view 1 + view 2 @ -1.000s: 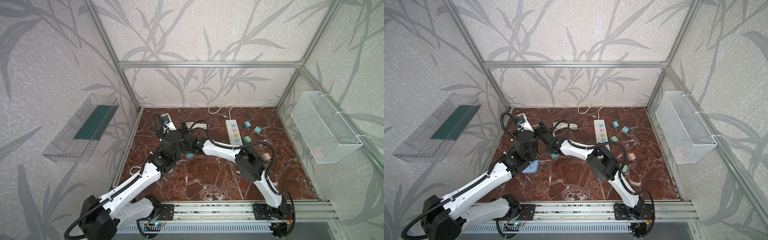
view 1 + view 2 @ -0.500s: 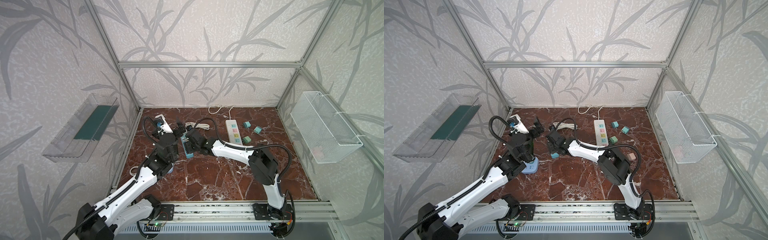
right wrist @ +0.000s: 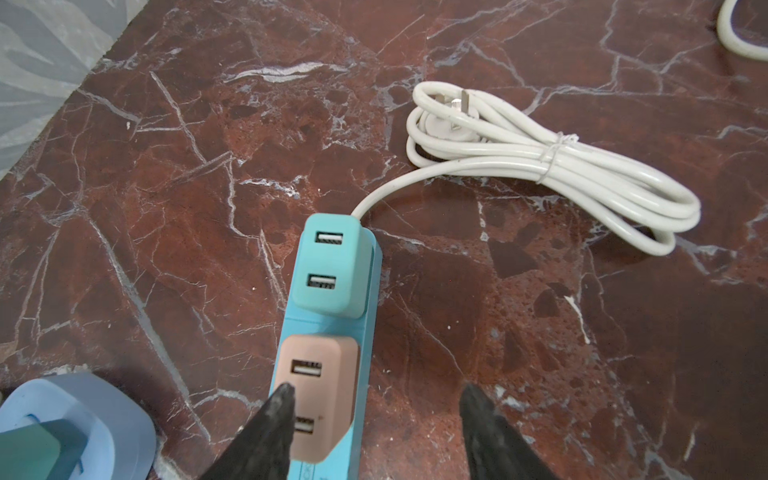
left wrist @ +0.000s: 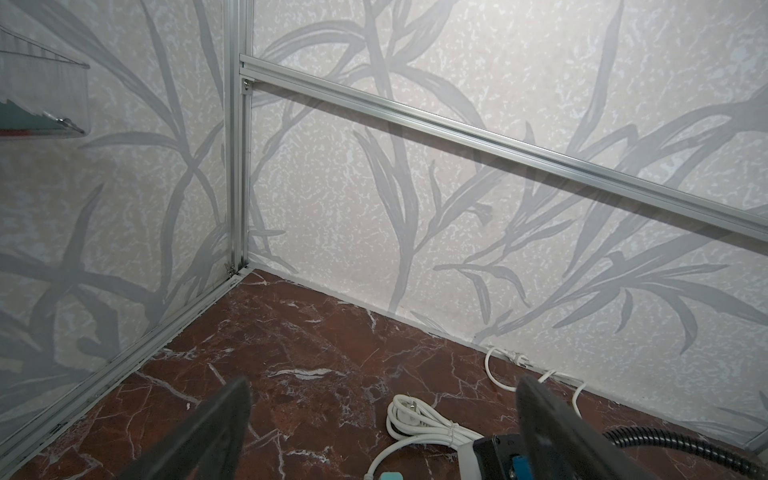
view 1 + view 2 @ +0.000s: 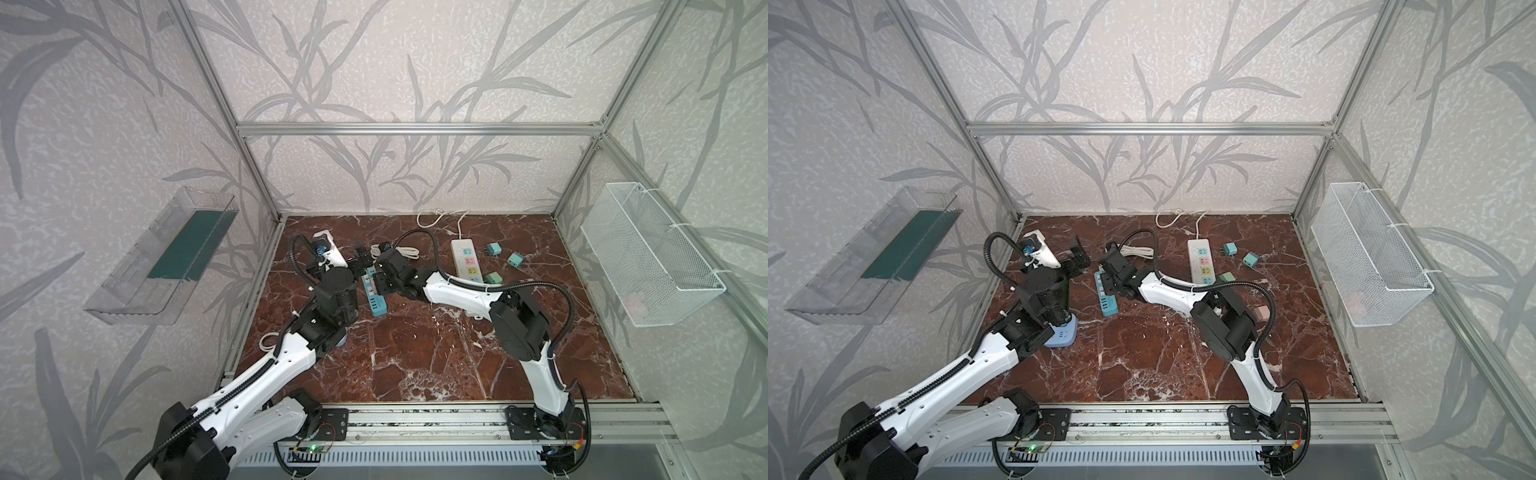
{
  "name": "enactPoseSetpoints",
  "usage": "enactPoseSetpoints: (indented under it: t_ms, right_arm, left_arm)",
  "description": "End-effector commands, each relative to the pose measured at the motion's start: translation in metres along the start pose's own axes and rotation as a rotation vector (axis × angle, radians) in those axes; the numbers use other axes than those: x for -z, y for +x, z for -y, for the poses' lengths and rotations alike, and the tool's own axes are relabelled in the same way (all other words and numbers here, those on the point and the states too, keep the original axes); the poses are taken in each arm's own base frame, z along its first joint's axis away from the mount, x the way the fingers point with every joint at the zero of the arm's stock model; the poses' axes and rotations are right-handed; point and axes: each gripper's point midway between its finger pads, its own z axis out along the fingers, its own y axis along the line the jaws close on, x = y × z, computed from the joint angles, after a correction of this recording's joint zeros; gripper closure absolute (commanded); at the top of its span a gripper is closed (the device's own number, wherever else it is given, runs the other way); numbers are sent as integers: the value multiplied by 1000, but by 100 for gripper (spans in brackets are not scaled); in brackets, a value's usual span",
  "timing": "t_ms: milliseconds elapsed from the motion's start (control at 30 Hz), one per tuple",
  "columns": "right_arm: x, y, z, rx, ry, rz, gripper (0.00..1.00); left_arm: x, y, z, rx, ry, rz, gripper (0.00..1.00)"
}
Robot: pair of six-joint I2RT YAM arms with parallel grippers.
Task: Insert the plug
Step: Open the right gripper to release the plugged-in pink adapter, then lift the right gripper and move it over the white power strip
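Right tool (image 3: pixel 376 399) sits low over the blue power strip (image 3: pixel 370 324), jaws apart, nothing gripped. I see one fingertip (image 3: pixel 282 401) overlapping the pink plug (image 3: pixel 328 345) from above. The other is over bare surface (image 3: pixel 540 311) beside the strip.

Pink plug is seated in the strip, directly under the tool. Just past it along the strip a teal plug (image 3: pixel 328 266) is also seated, at the cord end. The two are just beside each other, with a small gap.

From that end the white cord (image 3: pixel 582 178) runs out ahead of the tool into a tied bundle. Its pronged plug (image 3: pixel 453 110) lies on the marble.

Off to one side of the tool, apart from the strip, is a light-blue socket base (image 3: pixel 104 415) with a green plug (image 3: pixel 29 453) standing in it.

Left tool (image 4: pixel 383 380): jaws wide apart, empty, aimed at the back corner of the cell. In a top view I place it (image 5: pixel 1079 254) just across the strip from the right tool (image 5: pixel 1106 284), not touching it.

Further out, on the far side of the right arm, a white power strip (image 5: pixel 467 259) lies on the surface with a few loose teal plugs (image 5: pixel 493 249) near it. Beyond those a wire basket (image 5: pixel 648 257) hangs on the side wall.
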Motion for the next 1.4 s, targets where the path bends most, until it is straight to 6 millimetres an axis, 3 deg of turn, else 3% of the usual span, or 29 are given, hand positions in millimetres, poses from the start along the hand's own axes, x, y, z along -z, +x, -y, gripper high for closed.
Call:
enactPoseSetpoints:
  t_ms: [0, 133, 267, 400, 500, 567, 633, 767, 867, 967, 1100, 1367]
  right_arm:
    - [-11, 17, 6, 8, 9, -34, 38]
    - [-8, 22, 12, 11, 24, -34, 39]
    - [12, -2, 1, 35, -19, 4, 38]
    - [62, -44, 2, 52, -59, 95, 30]
    - [101, -62, 23, 89, -37, 128, 20]
    - [117, -53, 51, 141, 30, 78, 16]
    - [132, -32, 97, 157, 178, 2, 13]
    - [161, 25, 178, 32, 313, -150, 6]
    - [172, 59, 214, -69, 372, -188, 1]
    - [172, 89, 232, -118, 381, -240, 1]
    - [156, 116, 235, -165, 310, -302, 1]
    - [126, 133, 246, -245, 280, -418, 1]
  left_arm:
    - [-1, -1, -1, 30, -3, 6, 2]
    - [-2, 3, 1, 29, 4, -5, 1]
    - [-3, 6, 2, 25, 8, -12, 1]
    - [-3, 6, 4, 24, 20, -19, 2]
    - [-2, 8, 9, 38, 46, -33, 2]
    - [-2, 14, 16, 50, 84, -60, 3]
    - [-3, 26, 28, 61, 143, -102, 5]
    - [-3, 54, 56, 110, 264, -214, 5]
    - [4, 67, 82, 163, 401, -281, 4]
    - [19, 80, 116, 160, 567, -367, 3]
    - [41, 96, 150, 82, 720, -452, 3]
    - [58, 94, 160, 83, 789, -417, 2]
